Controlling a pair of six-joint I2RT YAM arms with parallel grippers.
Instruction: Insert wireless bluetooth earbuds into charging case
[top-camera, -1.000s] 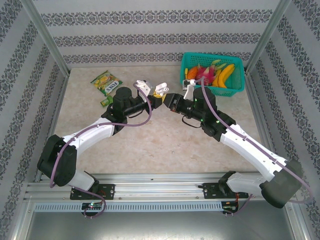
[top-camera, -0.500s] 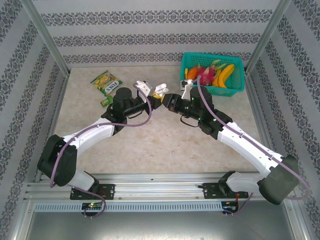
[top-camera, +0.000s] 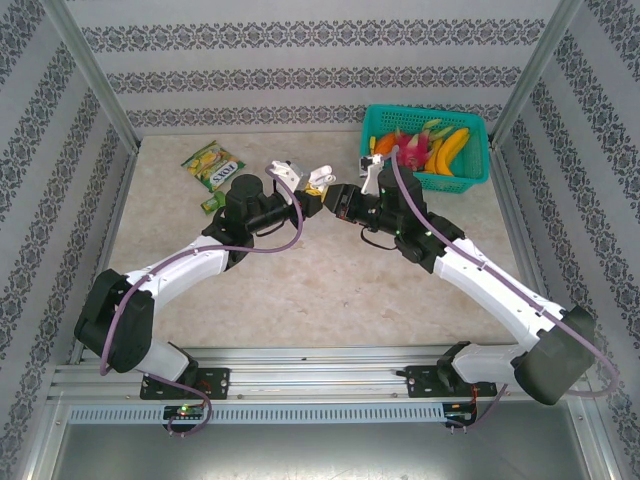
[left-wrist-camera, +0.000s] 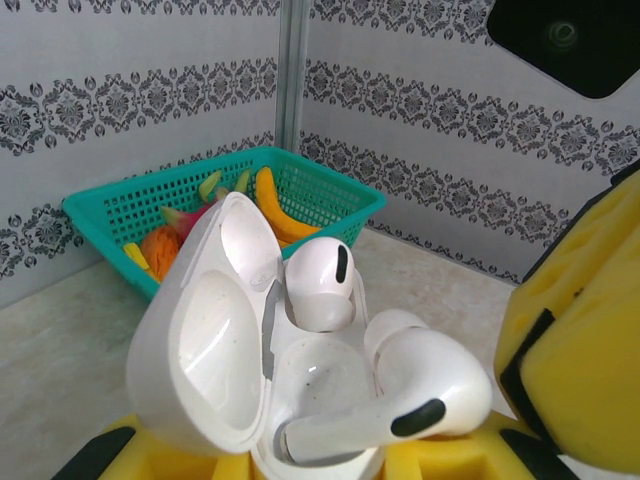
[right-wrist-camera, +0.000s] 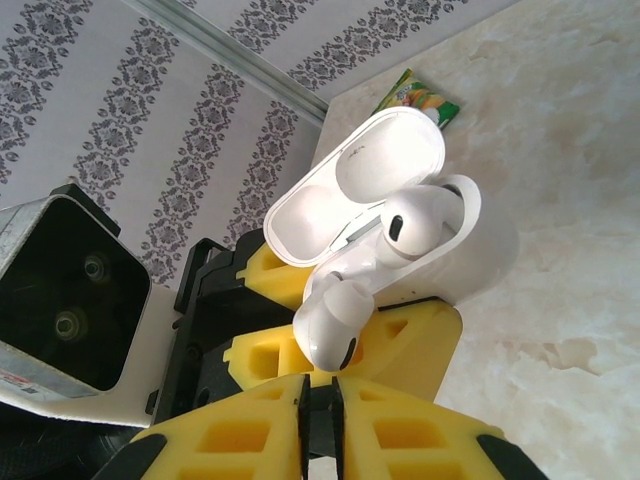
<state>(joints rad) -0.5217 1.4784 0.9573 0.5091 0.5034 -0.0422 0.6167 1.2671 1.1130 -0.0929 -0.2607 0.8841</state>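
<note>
- Two arms, the left arm (top-camera: 180, 265) and the right arm (top-camera: 480, 285), reach in over the pale table (top-camera: 300, 300). We see their wrists meet nose to nose a little behind its middle.
- A teal basket (top-camera: 455, 181) of fruit (top-camera: 452, 150) stands at the far right corner, just behind the right wrist. A green snack packet (top-camera: 213, 164) lies flat at the far left, well apart from it.
- The left gripper (top-camera: 314, 198) is clamped on the charging case (left-wrist-camera: 200, 350). We see its yellow pads (right-wrist-camera: 265, 275) on either side of the case's lower body, holding it off the table with the lid swung fully back.
- The right gripper (right-wrist-camera: 320, 400) faces the case's open mouth with its two yellow fingers drawn together. Only a thin dark slit shows between them, and we can make out nothing inside that slit.
- The first earbud (left-wrist-camera: 318, 280), white, sits upright in the far well of the case, its head above the rim.
- The second earbud (left-wrist-camera: 420, 385), also white, lies slanted across the near well. Its stem tip is down inside the case and its head hangs out over the rim toward the right gripper's tips. In the right wrist view the head seems to touch them, but we cannot tell whether it truly does.
</note>
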